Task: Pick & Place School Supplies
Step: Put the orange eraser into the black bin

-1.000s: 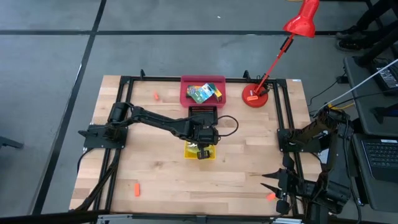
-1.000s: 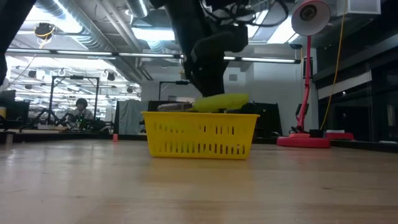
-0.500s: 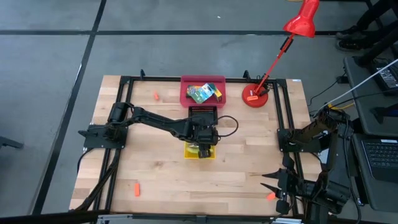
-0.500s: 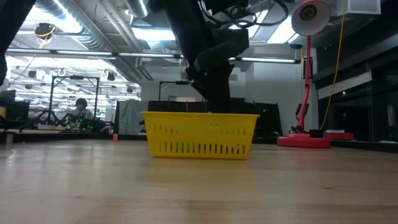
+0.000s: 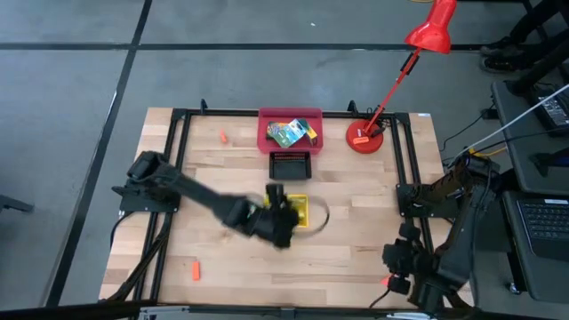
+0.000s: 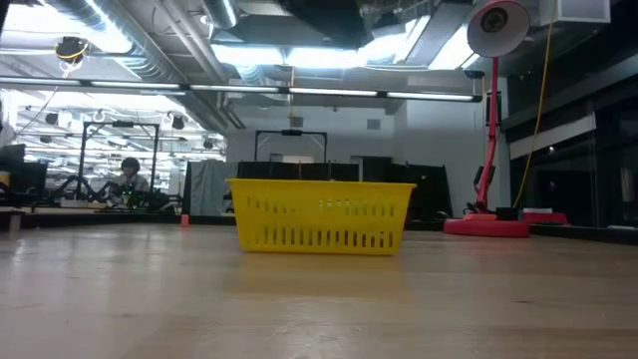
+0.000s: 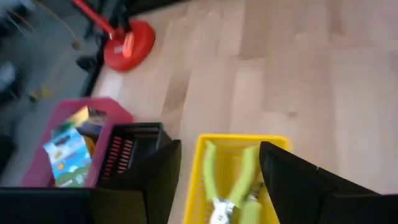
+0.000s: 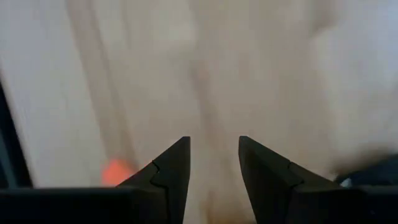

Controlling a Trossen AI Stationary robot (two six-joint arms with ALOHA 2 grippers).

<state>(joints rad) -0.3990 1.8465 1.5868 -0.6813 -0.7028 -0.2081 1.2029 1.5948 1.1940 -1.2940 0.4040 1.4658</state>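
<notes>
The yellow-handled pliers (image 7: 231, 179) lie inside the yellow tray (image 5: 300, 210) at mid-table. My left gripper (image 7: 221, 149) hovers open above the tray's near left side (image 5: 284, 220), holding nothing. Crayon boxes (image 5: 286, 132) lie in the red tray (image 5: 290, 116) at the far edge. Small orange pieces lie on the bare wood: one far left (image 5: 222, 137), one near left (image 5: 194, 270), one near right (image 5: 387, 281). My right gripper (image 5: 398, 262) hangs open over the near right corner, and that orange piece (image 8: 115, 171) shows just beside its fingers (image 8: 212, 140).
A black tray (image 5: 290, 165) stands between the red tray and the yellow one. The red desk lamp's base (image 5: 364, 140) sits at the far right, and its arm leans out over the table's corner. Black frame rails run along the table's edges.
My left gripper went down into the yellow tray with the pliers, opened and let them go. It then rose and stayed above the tray, near the top of the low view. The pliers now lie in the tray. My right arm has shifted over the near right corner.
</notes>
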